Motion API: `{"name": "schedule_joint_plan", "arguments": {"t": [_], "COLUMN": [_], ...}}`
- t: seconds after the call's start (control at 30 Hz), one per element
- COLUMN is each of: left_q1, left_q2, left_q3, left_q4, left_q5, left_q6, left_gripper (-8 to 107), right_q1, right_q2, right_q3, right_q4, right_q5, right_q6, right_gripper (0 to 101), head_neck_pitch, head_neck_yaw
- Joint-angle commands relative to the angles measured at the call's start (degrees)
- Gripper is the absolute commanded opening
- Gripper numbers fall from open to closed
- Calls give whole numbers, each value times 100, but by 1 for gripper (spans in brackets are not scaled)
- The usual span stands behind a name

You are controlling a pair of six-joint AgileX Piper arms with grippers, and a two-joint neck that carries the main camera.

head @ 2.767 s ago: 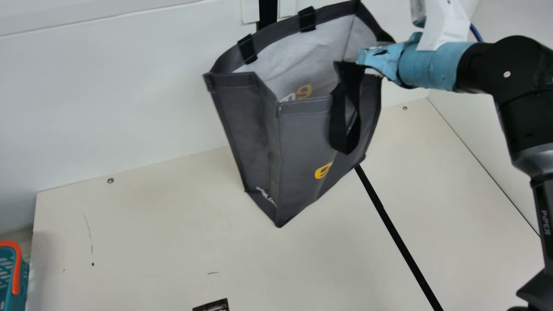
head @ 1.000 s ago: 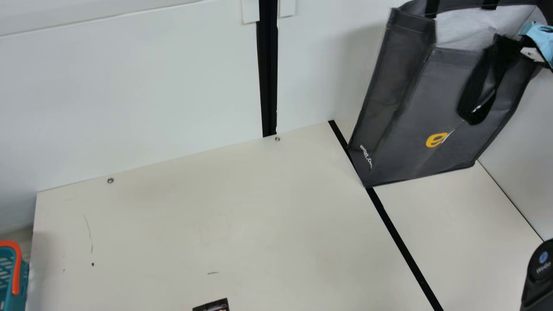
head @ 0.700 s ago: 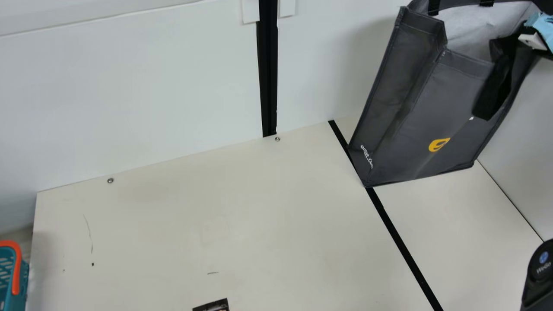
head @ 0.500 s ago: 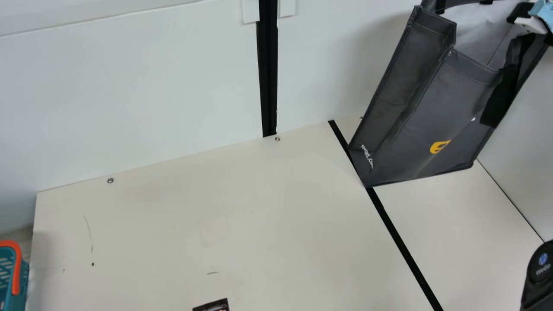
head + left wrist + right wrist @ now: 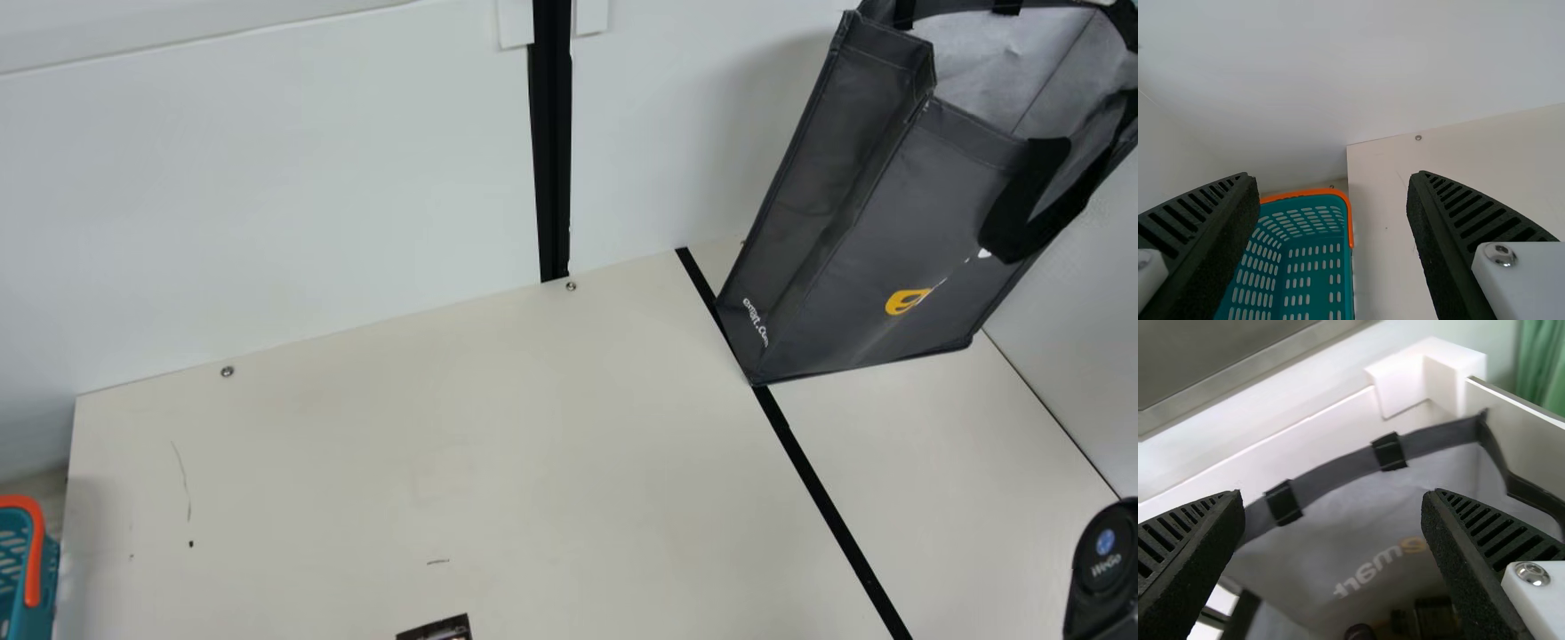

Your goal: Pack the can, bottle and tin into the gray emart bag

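A: Where is the gray emart bag (image 5: 845, 240) placed?
B: It's set near the far R corner of the bench (image 5: 444, 444), w/ its base partly on the black strip (image 5: 827, 498). Its mouth is held wide by the stiff sides, & a black handle (image 5: 1009, 222) is draped over the outside.
A: And the can, bottle & tin?
B: Down in the bag, a dark round-topped item (image 5: 1360, 632) & a dark squarish item (image 5: 1436, 617) can be made out in the R wrist view. Which is which can't be told, as both are dim & partly cut off.
A: R claw (image 5: 1333, 496) status?
B: Fingers spread wide apart, nothing gripped. The bag's rim & pale lining are seen beyond them.
A: L claw (image 5: 1333, 176)?
B: Also spread wide, w/ nothing between the pads. The teal basket (image 5: 34, 556), orange-rimmed, is seen past it, beside the bench's L edge.
A: Anything else to be noted?
B: A dark printed item (image 5: 436, 629), mostly cut off, is seen at the main view's bottom, L of center. At that view's lower R, a black part of the R arm (image 5: 1102, 569) is seen.
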Motion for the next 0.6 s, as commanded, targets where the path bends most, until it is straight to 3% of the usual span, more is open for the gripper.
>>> {"name": "schedule_joint_plan", "arguments": {"t": [0.0,0.27,0.57], "left_q1": [0,0,0], "left_q2": [0,0,0], "left_q3": [0,0,0], "left_q4": [0,0,0], "left_q5": [0,0,0], "left_q6": [0,0,0], "left_gripper": [90,90,90], "right_q1": [76,510,1095], "right_q2": [-2,-108,-350], "right_q3": [-44,-3,413], "right_q4": [1,12,13], "right_q5": [23,81,32], "right_q6": [-10,-100,-293], "right_gripper": [91,91,91], "head_neck_pitch": [-130,-130,-130], "head_neck_yaw": [-5,-5,-5]}}
